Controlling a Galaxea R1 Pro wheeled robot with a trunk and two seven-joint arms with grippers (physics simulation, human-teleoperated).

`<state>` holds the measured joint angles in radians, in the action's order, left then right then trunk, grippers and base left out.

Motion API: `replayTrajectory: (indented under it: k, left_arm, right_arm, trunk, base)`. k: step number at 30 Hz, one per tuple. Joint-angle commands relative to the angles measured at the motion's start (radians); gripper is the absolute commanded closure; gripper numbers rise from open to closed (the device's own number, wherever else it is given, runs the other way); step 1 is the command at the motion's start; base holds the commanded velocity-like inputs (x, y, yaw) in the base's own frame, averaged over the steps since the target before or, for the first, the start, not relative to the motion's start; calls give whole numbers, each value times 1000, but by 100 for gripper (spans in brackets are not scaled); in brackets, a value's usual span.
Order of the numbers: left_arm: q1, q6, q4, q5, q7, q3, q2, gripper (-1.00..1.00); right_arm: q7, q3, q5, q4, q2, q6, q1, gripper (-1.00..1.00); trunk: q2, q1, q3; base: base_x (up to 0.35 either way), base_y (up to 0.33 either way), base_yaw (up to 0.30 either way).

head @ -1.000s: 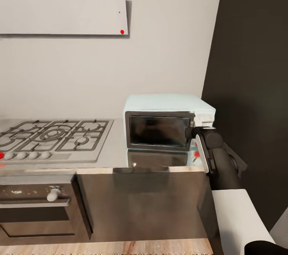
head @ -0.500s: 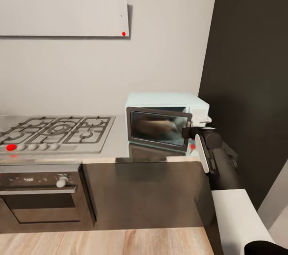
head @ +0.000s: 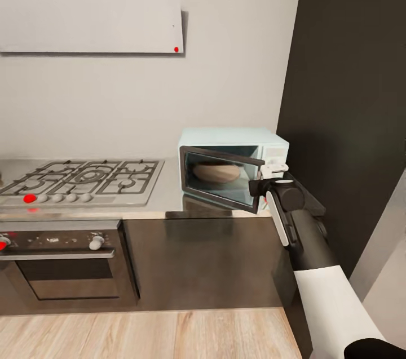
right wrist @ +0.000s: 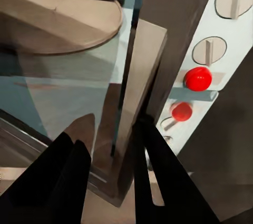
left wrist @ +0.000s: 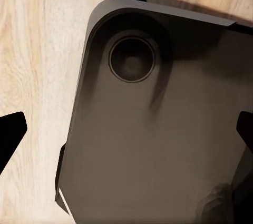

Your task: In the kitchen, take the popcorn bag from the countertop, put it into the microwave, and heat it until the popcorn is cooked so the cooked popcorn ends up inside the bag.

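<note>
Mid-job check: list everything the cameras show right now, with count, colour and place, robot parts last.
microwave: one, pale blue-white, on the countertop's right end, door partly open
turntable plate: one, tan, inside the microwave
countertop: one, grey
gas hob: one, steel, left on the countertop
oven: one, dark, below the hob
range hood: one, pale grey, on the wall
tall cabinet: one, dark, right of the microwave
floor: light wood
right gripper: black, at the door's free edge
left gripper: black fingertips over the robot's dark base

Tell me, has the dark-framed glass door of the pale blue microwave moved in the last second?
Yes. The glass door has swung outward from the microwave body, its free edge at the right gripper.
</note>
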<state>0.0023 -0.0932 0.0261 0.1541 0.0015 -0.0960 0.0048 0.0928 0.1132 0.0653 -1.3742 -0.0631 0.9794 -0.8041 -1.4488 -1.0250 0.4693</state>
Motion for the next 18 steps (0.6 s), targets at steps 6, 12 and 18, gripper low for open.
replayTrajectory:
  k: [6,12,18]
  left_arm:
    - [1,-1,2,1,0,-7,0,-100]
    - [1,0,2,1,0,-7,0,-100]
    - [1,-1,2,1,0,-7,0,-100]
  right_arm:
    - [-5,-96,75,-3,0,11,-1,-100]
    - [-9,-96,76,-5,1,24,-1,-100]
    - [-18,-98,72,-13,2,68,-1,-100]
  trunk:
    - [-1,0,1]
    - [-1,0,1]
    - [-1,0,1]
  base:
    - [0,0,0]
    - [0,0,0]
    - [0,0,0]
